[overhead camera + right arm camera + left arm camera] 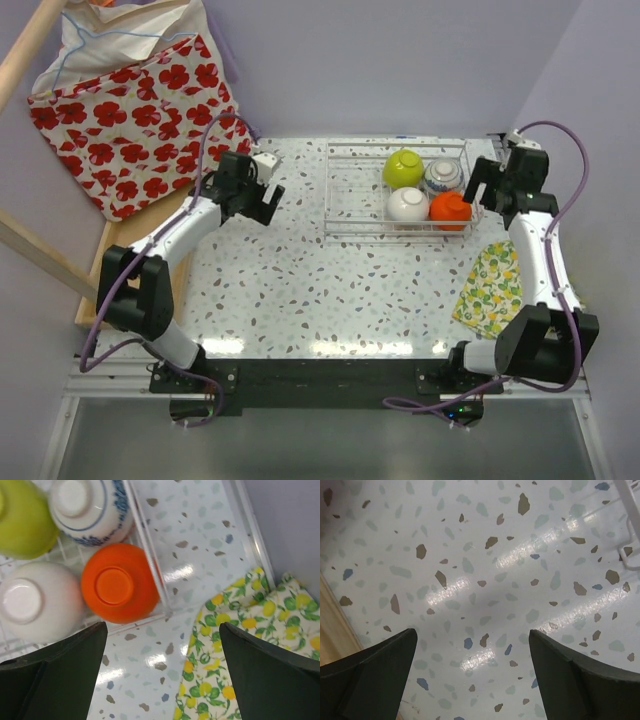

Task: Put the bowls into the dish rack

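Note:
The white wire dish rack (350, 190) stands at the back of the table. Upside down in its right end sit a lime green bowl (403, 168), a blue-patterned bowl (443, 177), a white bowl (407, 205) and a red-orange bowl (451, 210). The right wrist view shows the red-orange bowl (119, 582), white bowl (32, 601), blue-patterned bowl (90, 510) and green bowl (22, 517). My right gripper (162, 672) is open and empty just right of the rack. My left gripper (472, 672) is open and empty over bare table left of the rack; a rack corner (630, 530) shows.
A lemon-print cloth (490, 285) lies at the right table edge, also in the right wrist view (240, 655). A red-flowered bag (130, 110) leans at the back left by a wooden frame (30, 255). Purple walls close in behind and right.

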Tool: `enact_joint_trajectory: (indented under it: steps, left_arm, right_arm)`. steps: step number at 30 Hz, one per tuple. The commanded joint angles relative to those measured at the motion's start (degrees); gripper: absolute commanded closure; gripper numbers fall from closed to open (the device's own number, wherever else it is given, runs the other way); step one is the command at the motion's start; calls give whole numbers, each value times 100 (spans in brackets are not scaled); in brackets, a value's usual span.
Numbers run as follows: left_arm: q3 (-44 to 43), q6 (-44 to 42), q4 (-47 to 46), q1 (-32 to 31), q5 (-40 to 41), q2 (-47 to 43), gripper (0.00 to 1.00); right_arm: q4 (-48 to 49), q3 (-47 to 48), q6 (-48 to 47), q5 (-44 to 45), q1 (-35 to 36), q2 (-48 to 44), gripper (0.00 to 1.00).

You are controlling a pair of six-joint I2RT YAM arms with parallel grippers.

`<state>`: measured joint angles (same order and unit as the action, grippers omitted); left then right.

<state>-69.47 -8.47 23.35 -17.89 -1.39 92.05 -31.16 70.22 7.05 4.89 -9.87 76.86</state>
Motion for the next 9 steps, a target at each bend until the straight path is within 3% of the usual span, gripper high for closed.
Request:
enact_joint_trajectory:
  steps: [1, 9]
  left_arm:
    - [416, 407, -1138, 58, -275, -73, 0]
    - [707, 680, -1386, 22, -353, -258, 0]
  right_arm:
    - [-733, -78, 288, 1144, -24, -311, 1]
    - [-655, -736, 174, 1129, -59, -1006, 1]
